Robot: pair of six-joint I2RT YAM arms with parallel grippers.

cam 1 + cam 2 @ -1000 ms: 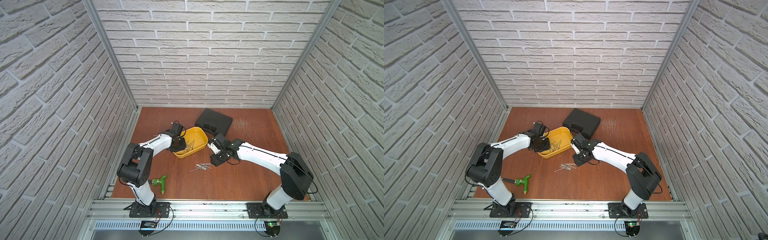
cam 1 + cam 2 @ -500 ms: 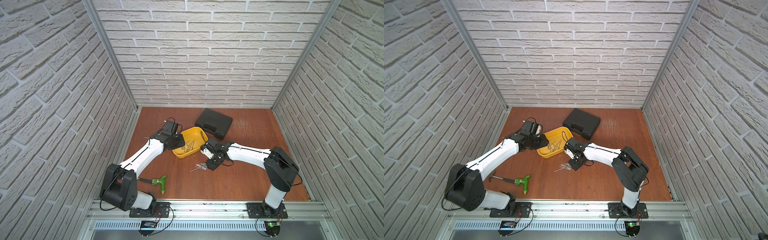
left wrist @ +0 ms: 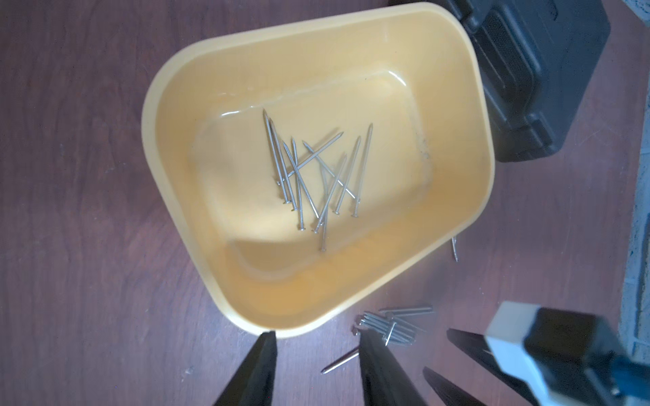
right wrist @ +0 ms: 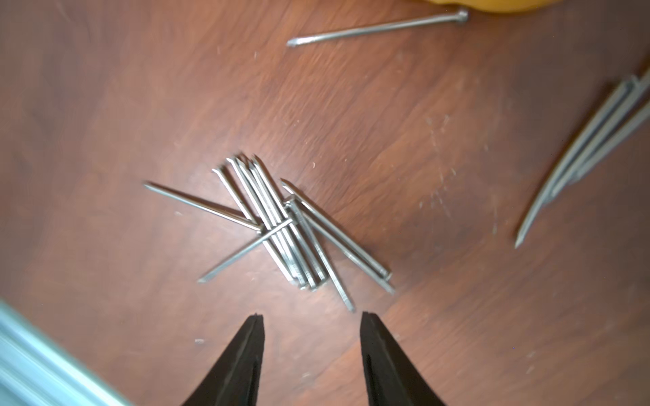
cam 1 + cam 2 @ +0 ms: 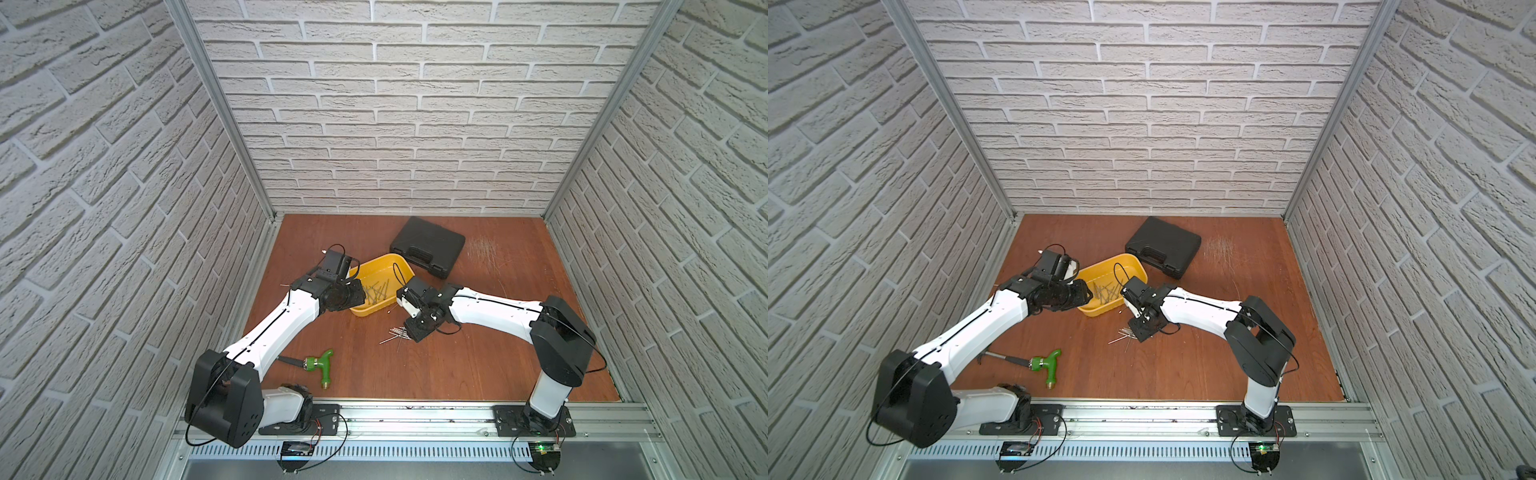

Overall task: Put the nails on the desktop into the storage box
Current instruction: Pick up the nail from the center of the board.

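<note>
**Operator:** Where are the nails now?

**Spotter:** About a dozen nails [image 3: 299,172] lie crossed on the floor of your storage box [image 3: 169,147]. In both top views the box sits on the desktop [image 5: 478,365], a little toward 11 o'clock from its middle. A loose pile [image 4: 281,232] lies on the wood at 5 o'clock from the box. One stray nail [image 3: 454,247] rests just off the box's rim, between box and pile.

**Operator:** And my grippers?

**Spotter:** Your left gripper [image 3: 316,335] hangs at the box's 8 o'clock edge with its jaws apart and nothing between them. Your right gripper [image 4: 312,316] is just beside the pile, its jaws also spread and empty. No nail is pinched, and I cannot tell whether its tips touch the wood.

**Operator:** Anything else down there?

**Spotter:** A black case [image 5: 428,245] lies close beside the box at 1 o'clock. A green-handled tool [image 5: 322,365] lies at 7 o'clock on the desktop, near your left arm.
</note>
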